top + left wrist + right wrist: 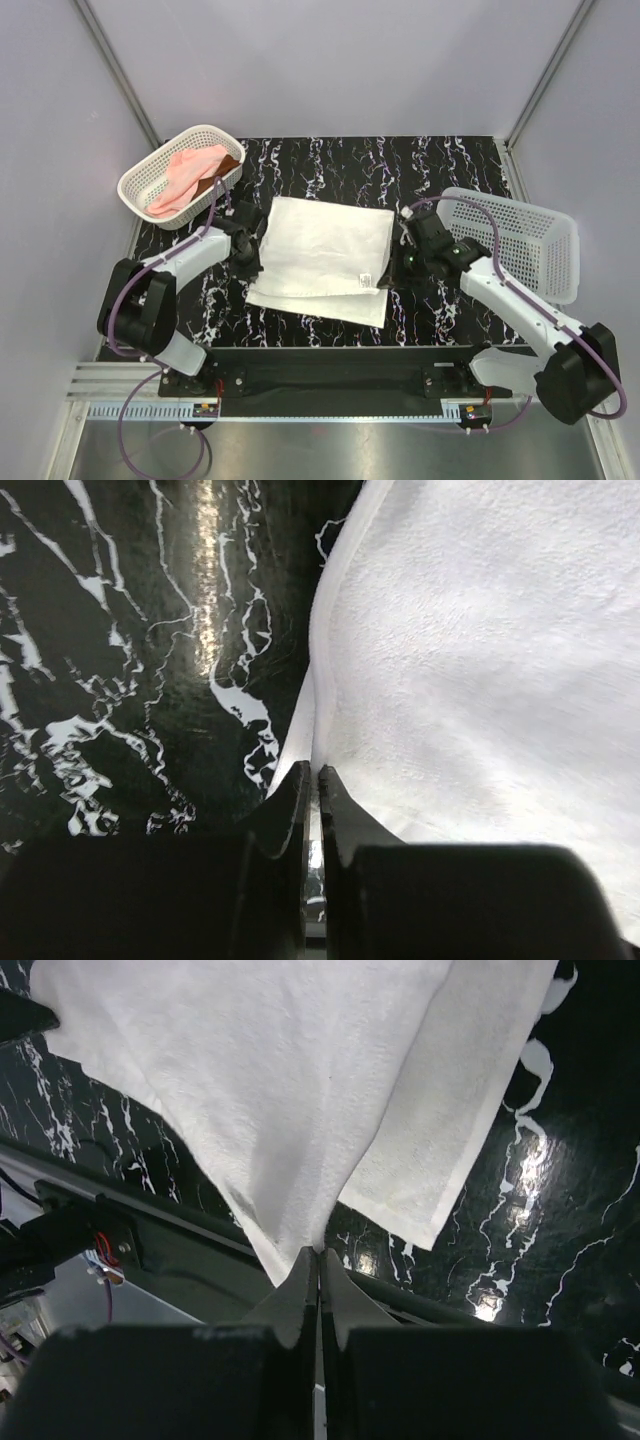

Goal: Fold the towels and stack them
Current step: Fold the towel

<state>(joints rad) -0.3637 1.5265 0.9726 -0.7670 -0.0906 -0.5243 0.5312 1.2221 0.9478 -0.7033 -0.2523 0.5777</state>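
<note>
The cream-white towel (320, 255) lies doubled over on the black marbled table (440, 165), its lower layer showing along the near side. My left gripper (248, 262) is shut on the towel's left edge; in the left wrist view the hem runs between the closed jaws of the left gripper (312, 772) and the cloth (480, 660) spreads to the right. My right gripper (392, 272) is shut on a right corner of the upper layer; the right wrist view shows the right gripper (320, 1252) pinching the cloth (270, 1090), which is lifted off the table. The pale pink towel (185, 175) and rust-brown towel (228, 165) lie crumpled in the left basket.
A white lattice basket (128, 185) sits at the back left, tilted against the wall. A second white lattice basket (530, 240) stands at the right, beside my right arm. The black frame rail (330, 365) runs along the table's near edge.
</note>
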